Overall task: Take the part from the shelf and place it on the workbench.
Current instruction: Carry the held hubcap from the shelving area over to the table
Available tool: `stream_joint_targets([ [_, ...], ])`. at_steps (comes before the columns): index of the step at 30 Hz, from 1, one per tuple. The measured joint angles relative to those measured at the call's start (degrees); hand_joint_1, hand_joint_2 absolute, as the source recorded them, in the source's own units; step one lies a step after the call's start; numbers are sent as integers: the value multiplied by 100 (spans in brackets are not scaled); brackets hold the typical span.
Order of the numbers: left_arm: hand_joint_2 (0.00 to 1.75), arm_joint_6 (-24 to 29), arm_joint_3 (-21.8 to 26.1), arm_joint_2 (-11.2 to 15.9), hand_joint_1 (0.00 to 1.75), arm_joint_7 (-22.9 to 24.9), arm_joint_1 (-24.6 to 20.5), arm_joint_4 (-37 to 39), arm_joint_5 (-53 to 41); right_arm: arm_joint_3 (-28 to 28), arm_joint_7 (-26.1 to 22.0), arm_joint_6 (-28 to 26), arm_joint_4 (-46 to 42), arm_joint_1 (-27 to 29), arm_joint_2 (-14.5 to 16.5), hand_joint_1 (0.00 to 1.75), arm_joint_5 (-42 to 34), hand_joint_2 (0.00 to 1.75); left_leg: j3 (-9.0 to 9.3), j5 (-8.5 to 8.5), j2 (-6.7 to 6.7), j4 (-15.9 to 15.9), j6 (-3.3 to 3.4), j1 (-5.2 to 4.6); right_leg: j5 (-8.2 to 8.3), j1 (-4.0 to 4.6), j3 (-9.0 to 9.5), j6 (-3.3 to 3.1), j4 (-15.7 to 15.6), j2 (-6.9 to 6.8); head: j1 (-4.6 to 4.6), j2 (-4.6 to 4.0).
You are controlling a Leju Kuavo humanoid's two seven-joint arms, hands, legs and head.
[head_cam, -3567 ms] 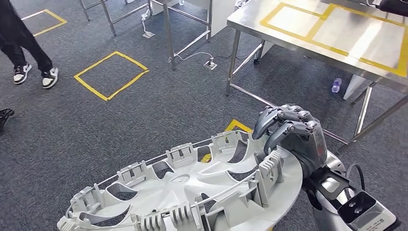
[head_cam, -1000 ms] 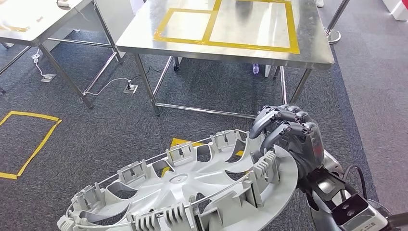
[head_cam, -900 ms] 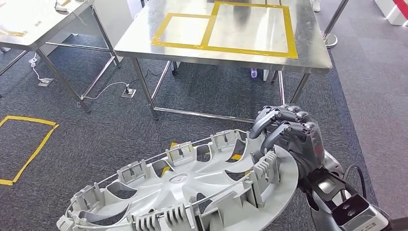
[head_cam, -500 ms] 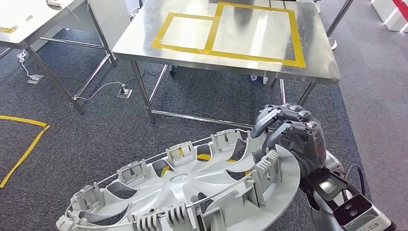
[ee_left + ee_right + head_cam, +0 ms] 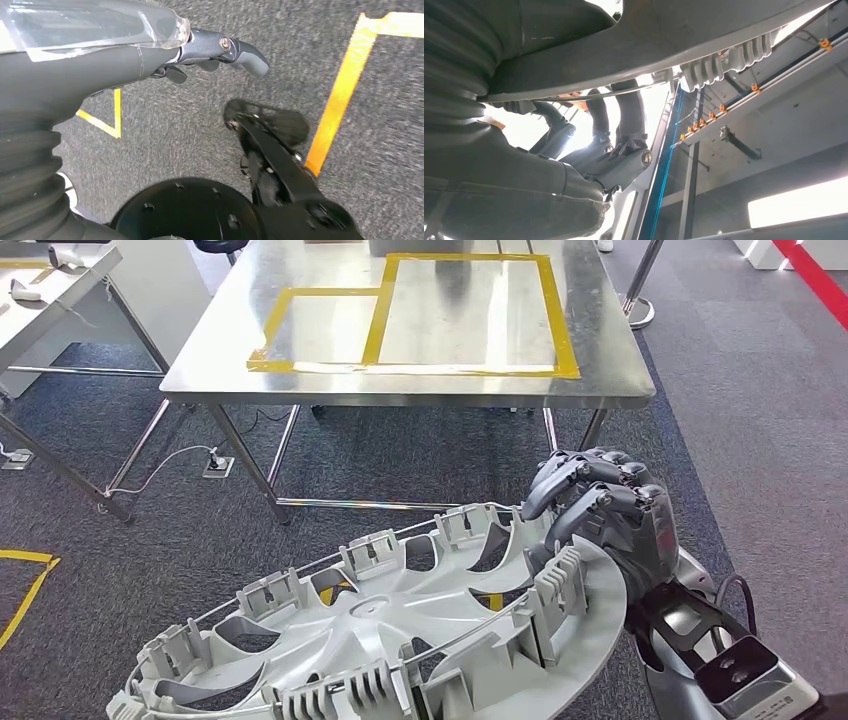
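Grey plastic is gripped at one edge only: the fingers [image 5: 585, 483] of the right hand [image 5: 603, 515] are curled over the rim of the part [image 5: 400, 630], a wheel cover carried face-down, low in front of the body. The left hand [image 5: 150, 45] hangs by the carpet [image 5: 200, 125]; whether its fingers are spread or closed cannot be told. The workbench [image 5: 410, 390] stands ahead, well apart from the part. Risks are judged as follows: the far, unsupported side may sag and twist out of the one-sided hold; the rim may be struck against the bench edge if not lifted enough.
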Motion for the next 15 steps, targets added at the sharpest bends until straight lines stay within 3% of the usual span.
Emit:
stream_joint_targets([
  [1, 175, -1, 0, 1, 0, -2, 1, 0, -6, 2, 14, -2, 0, -1, 2, 175, -3, 175, -38, 131, -9, -143, 11, -1, -38, 2, 53, 6, 0, 49, -1, 0],
  [3, 175, -6, 0, 4, 0, -15, 1, 0, -18, 8, 31, -23, 0, -5, 10, 175, 4, 175, 111, 702, -93, -830, 70, -11, -120, 1, 165, 25, -4, 134, 1, 0],
  [5, 175, -17, -2, 15, 0, -35, -3, 0, -24, 19, 34, -77, 1, -5, 17, 175, 38, 175, 254, 938, -208, -1360, 145, -37, -184, -4, 230, 68, -19, 202, 5, 0],
  [8, 175, -21, -4, 32, 0, -56, 7, -2, -22, 39, 19, -154, 1, 20, 12, 175, 105, 175, 362, 952, -232, -1520, 250, -51, -188, -5, 273, 186, 40, 253, -1, 0],
  [10, 175, -20, -4, 40, 0, -63, 10, -3, -16, 56, 3, -178, 1, 16, 5, 175, 124, 175, 498, 1015, -198, -1572, 300, -17, -271, 8, 236, 250, 218, 150, 24, 0],
  [13, 175, -22, -4, 42, 0, -66, 9, -3, -12, 81, -13, -197, 1, 6, 3, 175, 128, 175, 599, 969, -149, -1584, 334, -1, -632, -8, -248, 328, 1021, -44, 54, 0],
  [15, 175, -22, -4, 39, 0, -67, 21, -2, -12, 102, -16, -201, 3, 23, -3, 175, 137, 175, 640, 908, -127, -1582, 329, 2, -730, -26, -571, 367, 1368, -75, 52, 0],
])
